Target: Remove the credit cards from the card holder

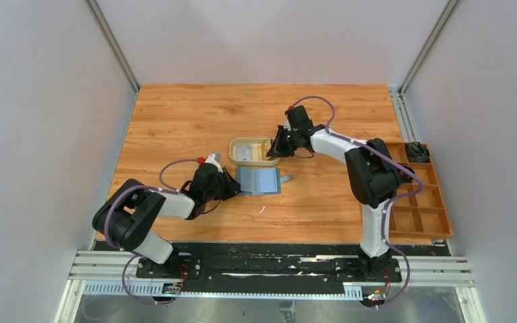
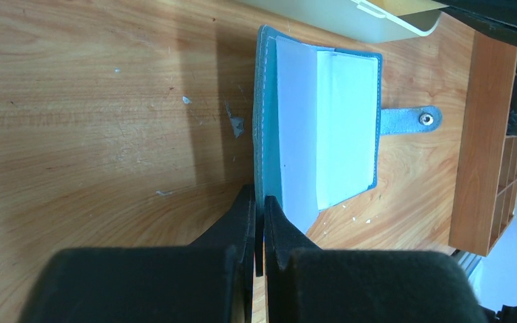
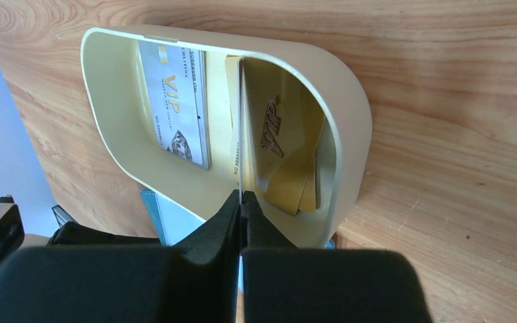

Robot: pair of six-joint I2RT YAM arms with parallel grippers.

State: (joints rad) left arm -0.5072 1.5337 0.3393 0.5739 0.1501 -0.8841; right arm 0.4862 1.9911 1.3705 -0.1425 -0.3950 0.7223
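Nearly there, by the look of it: the pale card (image 3: 178, 101) lies flat in the tan tray (image 3: 108, 101), and the right jaws pinch the yellow card (image 3: 276, 134) on edge inside it, not yet released. The card holder (image 2: 323, 128) lies open on the surface (image 2: 74, 101), its sleeves seemingly empty, the left jaws pressed together on its near cover edge

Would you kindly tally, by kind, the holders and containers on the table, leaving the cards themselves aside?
blue card holder: 1
pale oval tray: 1
brown compartmented wooden box: 1
Total: 3
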